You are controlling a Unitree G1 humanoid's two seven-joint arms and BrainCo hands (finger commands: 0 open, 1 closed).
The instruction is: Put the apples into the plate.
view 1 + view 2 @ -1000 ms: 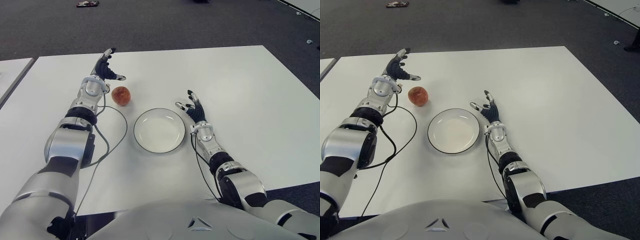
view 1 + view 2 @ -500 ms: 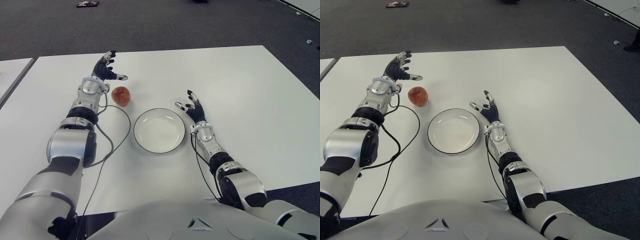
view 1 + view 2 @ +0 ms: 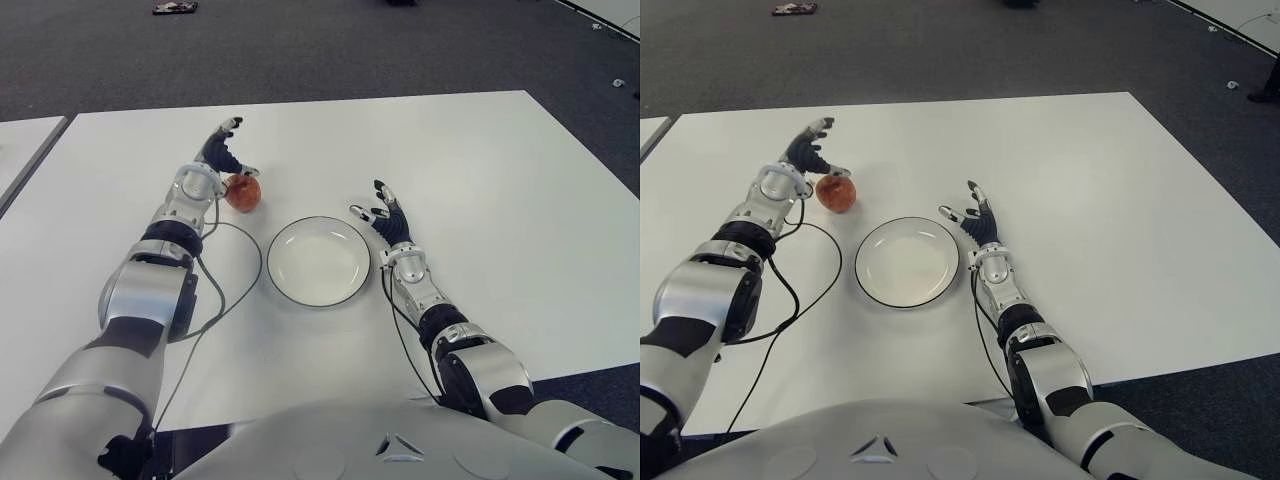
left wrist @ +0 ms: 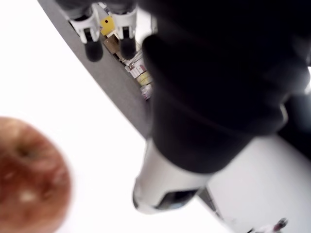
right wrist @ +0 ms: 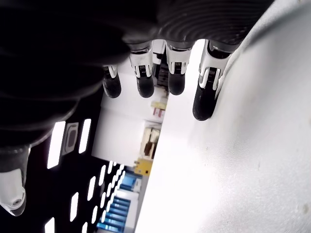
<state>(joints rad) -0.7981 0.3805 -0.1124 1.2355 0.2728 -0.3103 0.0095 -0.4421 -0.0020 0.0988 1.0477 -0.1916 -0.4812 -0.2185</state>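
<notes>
Left hand [image 3: 218,160] spread open at upper left, thumb just beside apple [image 3: 242,192], nothing grasped. Apple on table [image 3: 480,180], up-left of plate [image 3: 319,261]. Right hand [image 3: 387,221] open, right of plate.

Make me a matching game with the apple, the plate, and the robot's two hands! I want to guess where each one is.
Things:
1. apple
2. plate
3. left hand
4. right hand

Places or states:
A. open, just right of the plate
B. empty, in the middle between the two arms
C. open, right beside the apple on its left
D. on the white table, left of and a little beyond the plate

Pairs: 1-D, 2-B, 3-C, 4-A
</notes>
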